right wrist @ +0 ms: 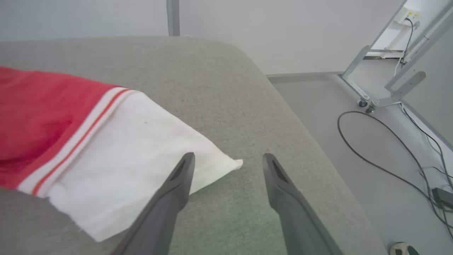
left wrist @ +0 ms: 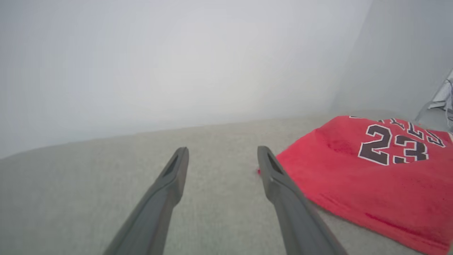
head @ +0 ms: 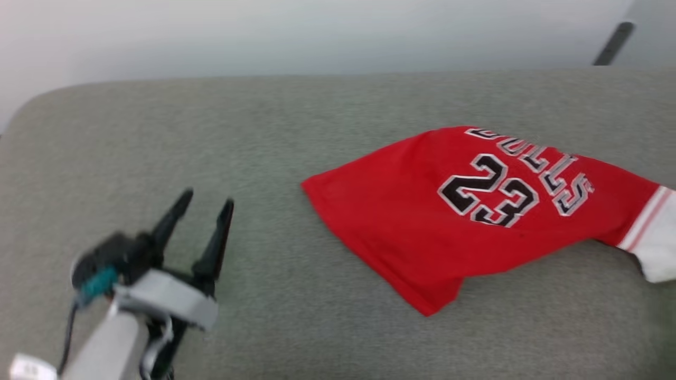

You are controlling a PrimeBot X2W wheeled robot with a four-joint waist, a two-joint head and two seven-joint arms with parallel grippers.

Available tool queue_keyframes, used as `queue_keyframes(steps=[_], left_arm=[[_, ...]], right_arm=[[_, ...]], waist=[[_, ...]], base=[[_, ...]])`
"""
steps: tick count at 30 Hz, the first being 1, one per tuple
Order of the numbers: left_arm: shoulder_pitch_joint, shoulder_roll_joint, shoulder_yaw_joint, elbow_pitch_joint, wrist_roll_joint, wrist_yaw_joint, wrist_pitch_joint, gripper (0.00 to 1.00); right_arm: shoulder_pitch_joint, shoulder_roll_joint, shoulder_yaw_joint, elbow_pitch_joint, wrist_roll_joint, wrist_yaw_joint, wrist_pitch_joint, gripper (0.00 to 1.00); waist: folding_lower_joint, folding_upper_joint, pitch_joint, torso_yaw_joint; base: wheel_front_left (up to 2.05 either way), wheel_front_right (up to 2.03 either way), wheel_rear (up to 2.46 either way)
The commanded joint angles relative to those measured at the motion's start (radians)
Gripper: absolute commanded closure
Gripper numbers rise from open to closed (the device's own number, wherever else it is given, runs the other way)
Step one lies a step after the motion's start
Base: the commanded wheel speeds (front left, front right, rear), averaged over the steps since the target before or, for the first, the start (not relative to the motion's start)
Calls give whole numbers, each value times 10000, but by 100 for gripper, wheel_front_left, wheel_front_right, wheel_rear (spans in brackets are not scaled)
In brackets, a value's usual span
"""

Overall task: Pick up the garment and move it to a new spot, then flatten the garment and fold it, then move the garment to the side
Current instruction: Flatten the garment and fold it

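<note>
- Across the lower three quarters of the head view: worktop [head: 158, 132], covered in grey-green fabric with rounded corners, carrying the garment.
- Right half of the head view: garment [head: 422, 227], red, with the "BULLS 23" print face up. It lies on the worktop as a slanted, rumpled band, and its lower hem corner appears turned under. It is judged not yet flat.
- Centre left of the right wrist view: white sleeve [right wrist: 141, 152] with striped trim, lying on the worktop. Its corner points toward the worktop's rounded edge.
- Lower left of the head view: left gripper [head: 207, 198], fingers spread wide and holding nothing. It is over bare worktop, well apart from the garment.
- Bottom centre of the right wrist view: right gripper [right wrist: 228, 156], fingers spread wide and holding nothing. One finger overlaps the sleeve corner in the frame, but whether it touches the cloth cannot be told.
- Right of the right wrist view: cable [right wrist: 371, 156] looped on the floor beside the worktop.
- Hazard 1: closing on the sleeve corner alone may pinch a single layer, so the cloth could slip out or the body could stay bunched while the sleeve stretches.
- Hazard 2: pulling the sleeve outward could drag it over the worktop's edge.
- Hazard 3: smoothing over the turned-under hem would press that crease into the fold.
</note>
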Motion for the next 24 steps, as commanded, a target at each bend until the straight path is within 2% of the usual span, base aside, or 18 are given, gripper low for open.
queue_keyframes(steps=[1,3,5,8,11,13,16,22,24], left_arm=[[-241,175,-181,41,-134,-1,1,0],[-1042,704,-845,113,-480,-1,135,0],[-1781,1165,-1647,211,-1033,-2,761,0],[-2882,1809,-2926,393,-2153,-1,2475,0],[-3986,2196,-4163,404,-3700,-1,4417,0],[-4557,2356,-4856,566,-4764,-1,5656,0],[-5462,2607,-5610,1199,-5610,1,6998,0],[-6606,2722,-6530,3114,-6199,1,8476,0],[-6757,2600,-6790,3588,-6391,-1,8887,0]], right_arm=[[126,190,348,-174,168,-7,-155,0],[424,491,1247,-665,671,-7,-420,0],[696,693,2057,-1324,1192,-8,-565,0],[1029,1047,3166,-2363,1718,-8,-569,0],[1255,1265,4129,-3278,2070,-8,-494,0],[1392,1361,4640,-3812,2173,-8,-403,0],[1401,1537,5125,-4443,2265,-8,-305,0],[1538,1662,5676,-5189,2281,-8,-63,0],[1592,1616,5753,-5304,2280,-8,-28,0]], waist=[[0,-1,-34,-534],[0,-1,6,-870],[0,-1,78,-1238],[0,-1,227,-1747],[0,-1,375,-2163],[0,-1,463,-2398],[0,-1,621,-2726],[0,-1,915,-3256],[0,-1,955,-3320]], base=[[0,0,0],[0,0,0],[0,0,0],[0,0,0],[0,0,0],[0,0,0],[0,0,0],[0,0,0],[0,0,0]])
